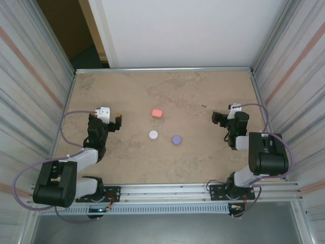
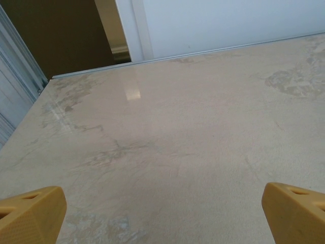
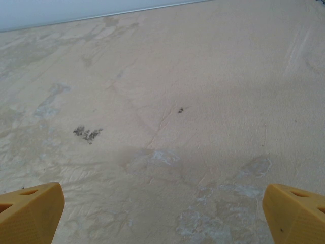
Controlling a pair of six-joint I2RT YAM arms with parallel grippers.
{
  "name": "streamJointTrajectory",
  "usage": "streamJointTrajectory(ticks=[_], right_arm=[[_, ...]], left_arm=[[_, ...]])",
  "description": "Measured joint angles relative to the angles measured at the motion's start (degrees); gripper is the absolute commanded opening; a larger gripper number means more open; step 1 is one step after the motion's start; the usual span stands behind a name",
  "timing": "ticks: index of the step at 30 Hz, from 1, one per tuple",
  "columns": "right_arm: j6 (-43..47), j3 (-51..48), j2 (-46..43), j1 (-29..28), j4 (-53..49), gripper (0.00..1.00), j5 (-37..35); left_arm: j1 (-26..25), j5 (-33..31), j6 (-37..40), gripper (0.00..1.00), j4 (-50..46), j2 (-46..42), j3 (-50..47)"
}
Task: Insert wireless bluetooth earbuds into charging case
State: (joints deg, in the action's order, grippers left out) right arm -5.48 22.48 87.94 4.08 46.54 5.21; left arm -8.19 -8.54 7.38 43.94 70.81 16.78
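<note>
Three small closed charging cases lie mid-table: a pink-red case (image 1: 157,113) farthest back, a white case (image 1: 153,134) and a purple case (image 1: 176,139) nearer the arms. The earbuds are hidden. My left gripper (image 1: 117,122) hovers left of the cases, and its yellow fingers (image 2: 30,213) stand wide apart over bare table. My right gripper (image 1: 218,118) sits to the right of the cases. Its fingers (image 3: 30,211) are also spread wide, with nothing between them. Both grippers are open and well apart from every case.
The beige marbled table (image 1: 203,96) is boxed in by corrugated metal walls (image 1: 30,96) on the left and right. A white panel (image 1: 193,30) stands at the back, with a dark opening (image 1: 66,25) at the back left. An aluminium rail (image 1: 167,190) runs along the near edge.
</note>
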Motion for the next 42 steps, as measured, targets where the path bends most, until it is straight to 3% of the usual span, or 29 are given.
streamJointTrajectory(ticks=[15, 21, 31, 42], right_arm=[[0.0, 0.0, 0.0, 0.0, -0.3, 0.99, -0.5], [0.0, 0.0, 0.0, -0.1, -0.3, 0.99, -0.7], [0.0, 0.0, 0.0, -0.1, -0.3, 0.99, -0.7], [0.0, 0.0, 0.0, -0.1, -0.3, 0.99, -0.7]], left_arm=[[0.4, 4.6, 1.0, 0.99, 14.5, 9.7, -4.5], [5.0, 8.0, -0.3, 0.99, 18.8, 15.2, -4.5], [7.1, 9.6, -2.7, 0.99, 6.8, 15.8, 5.8], [7.3, 10.1, -3.1, 0.99, 1.8, 15.8, 6.5]])
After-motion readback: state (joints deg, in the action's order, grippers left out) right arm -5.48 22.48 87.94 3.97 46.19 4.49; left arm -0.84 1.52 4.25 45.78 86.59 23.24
